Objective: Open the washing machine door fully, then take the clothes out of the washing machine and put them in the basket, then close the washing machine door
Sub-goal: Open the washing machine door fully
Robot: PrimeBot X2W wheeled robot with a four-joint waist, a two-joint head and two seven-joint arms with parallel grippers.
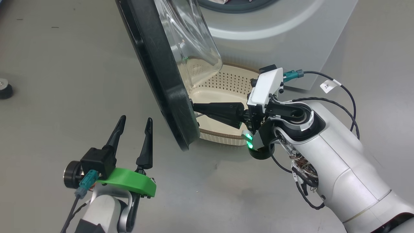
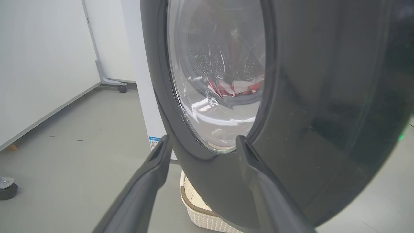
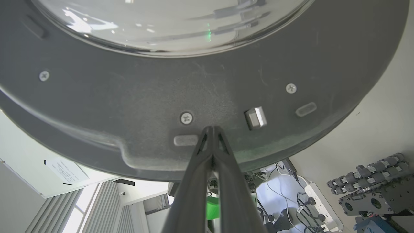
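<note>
Right gripper (image 1: 194,108) is pressed shut, its two fingers together in one wedge with nothing between them. The tip sits against the inner face of the door (image 1: 161,71), low on the black rim just below the glass bowl, between a screw (image 3: 186,118) and a small metal catch (image 3: 256,117). Left gripper (image 1: 136,119) is spread wide and empty on the door's outer side, near the lower rim but apart from it, fingers pointing toward the glass. The door stands partly swung out from the washer (image 1: 258,42) and shows nearly edge-on in the head view. Clothes (image 2: 233,88) — red with white — lie inside the drum, seen through the glass in the left wrist view. The basket (image 1: 226,84) sits on the floor (image 1: 64,64) just in front of the washer, partly under the door's lower edge — the right gripper's fingers reach across above it. A dark caster (image 1: 5,91) stands well off to the left.
</note>
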